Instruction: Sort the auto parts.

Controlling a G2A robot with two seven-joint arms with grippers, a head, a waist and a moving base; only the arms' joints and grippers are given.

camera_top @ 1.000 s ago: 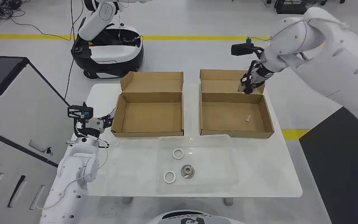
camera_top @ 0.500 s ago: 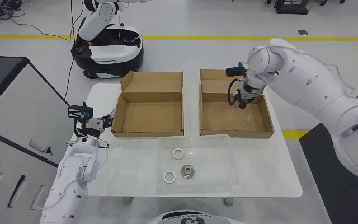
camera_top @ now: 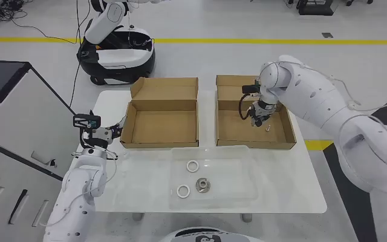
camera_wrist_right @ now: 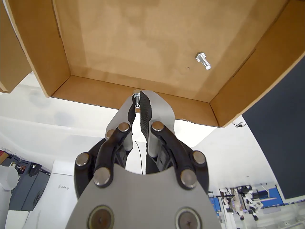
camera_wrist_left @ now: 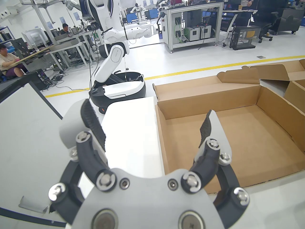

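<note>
Over the right box (camera_top: 228, 128), your right gripper (camera_wrist_right: 138, 100) is pinched narrow on a small bolt (camera_wrist_right: 136, 95). You've got a second bolt (camera_wrist_right: 203, 60) lying loose on that box's floor, near the gripper. Left box (camera_wrist_left: 238, 141) sits just beside the right box. Your left gripper (camera_wrist_left: 147, 113) hangs past its outer wall, jaws wide apart. Robot-side of the right box: clear tray (camera_top: 236, 158) with two white rings (camera_top: 193, 166) and a metal hub (camera_top: 202, 184).

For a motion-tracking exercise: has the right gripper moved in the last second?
Yes. The right gripper came from the right box's far flap toward the robot, and is now above its floor.
</note>
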